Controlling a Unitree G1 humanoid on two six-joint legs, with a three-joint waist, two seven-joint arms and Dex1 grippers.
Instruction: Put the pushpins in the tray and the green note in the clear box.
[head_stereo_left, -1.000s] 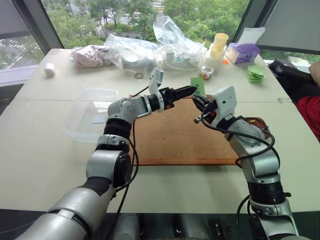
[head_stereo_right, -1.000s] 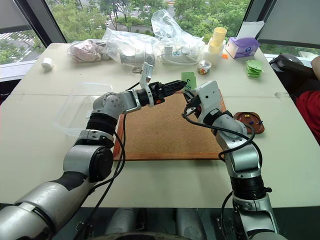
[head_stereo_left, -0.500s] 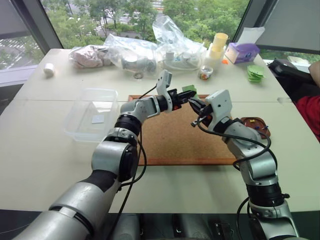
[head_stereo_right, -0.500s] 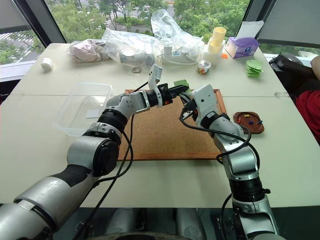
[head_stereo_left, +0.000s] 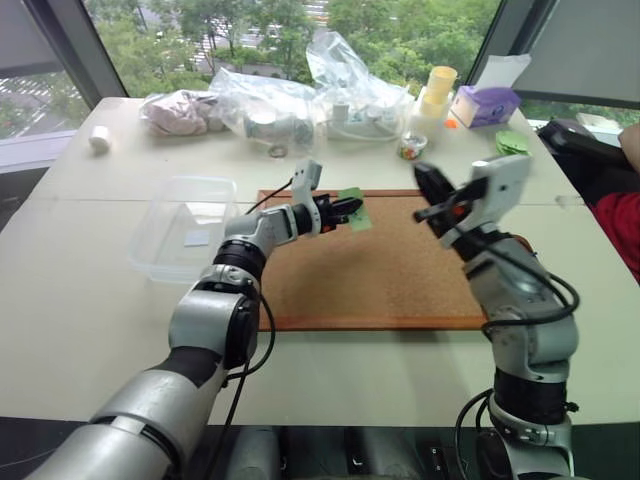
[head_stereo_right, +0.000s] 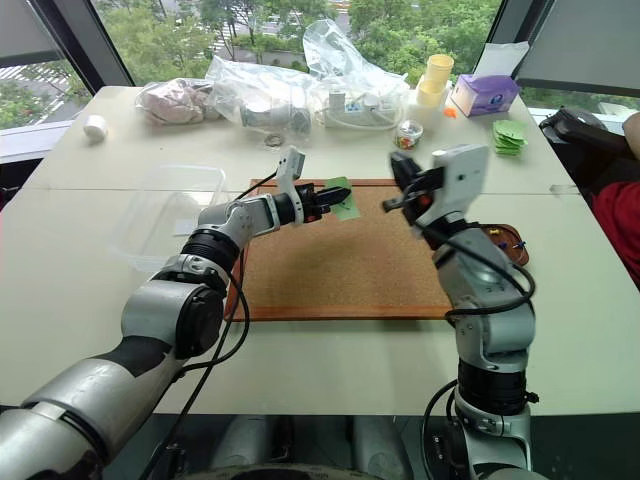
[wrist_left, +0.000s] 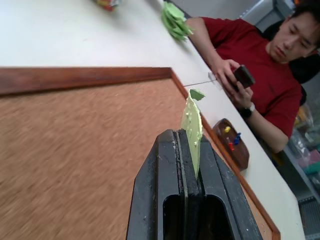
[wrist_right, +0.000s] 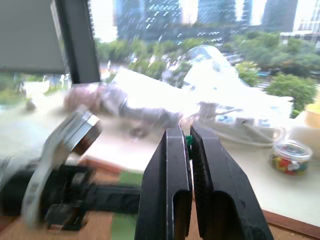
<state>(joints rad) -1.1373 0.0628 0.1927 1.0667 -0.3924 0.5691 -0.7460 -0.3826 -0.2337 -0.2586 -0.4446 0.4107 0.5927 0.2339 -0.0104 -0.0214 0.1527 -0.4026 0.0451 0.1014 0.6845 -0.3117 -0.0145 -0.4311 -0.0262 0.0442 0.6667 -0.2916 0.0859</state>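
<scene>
My left gripper (head_stereo_left: 345, 211) is shut on the green note (head_stereo_left: 354, 221), holding it just above the cork board (head_stereo_left: 380, 270); the slip stands on edge between the fingers (wrist_left: 170, 165). My right gripper (head_stereo_left: 422, 176) is raised over the board's far right part, shut, with a tiny green-headed pushpin (wrist_right: 188, 140) nipped at its tips. The reddish-brown tray (wrist_left: 234, 145) lies right of the board with a yellow and a blue pushpin (wrist_left: 235, 138) in it; my right arm partly hides it (head_stereo_right: 508, 243). The clear box (head_stereo_left: 185, 235) sits left of the board.
Clear plastic bags (head_stereo_left: 340, 95), a small jar (head_stereo_left: 412, 147), yellow cups (head_stereo_left: 438, 90), a purple box (head_stereo_left: 485, 105) and a pile of bright green notes (head_stereo_left: 512, 143) line the table's far side. A person in a red shirt (wrist_left: 250, 75) sits at the right with a phone.
The left gripper has shut on the green note and carried it left and lower over the board. The right gripper has lifted up and to the right, away from the note.
</scene>
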